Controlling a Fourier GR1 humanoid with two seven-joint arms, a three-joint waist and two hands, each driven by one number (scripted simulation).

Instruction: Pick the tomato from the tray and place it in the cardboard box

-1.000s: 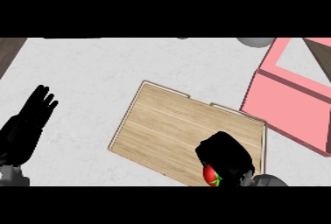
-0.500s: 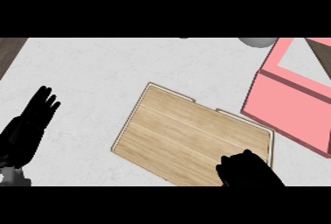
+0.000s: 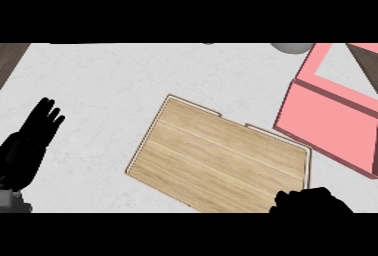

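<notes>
The wooden tray point(image 3: 221, 155) lies tilted in the middle of the white counter, and no tomato shows on it. My right hand point(image 3: 311, 202) is a curled black shape at the tray's near right corner, half cut off by the lower edge. The tomato is hidden inside it. The box point(image 3: 332, 125) is pink and open-topped, standing to the right of the tray and beyond my right hand. My left hand point(image 3: 31, 145) rests open at the far left, fingers up, well away from the tray.
A grey rounded object point(image 3: 289, 47) sits at the counter's far edge, just left of the box. A dark wooden strip point(image 3: 9, 55) shows at the far left corner. Bare white counter point(image 3: 111, 90) lies between my left hand and the tray.
My right hand, curled on the tomato a second ago, has drawn back toward the lower edge, and the tomato no longer shows. The left hand has kept still.
</notes>
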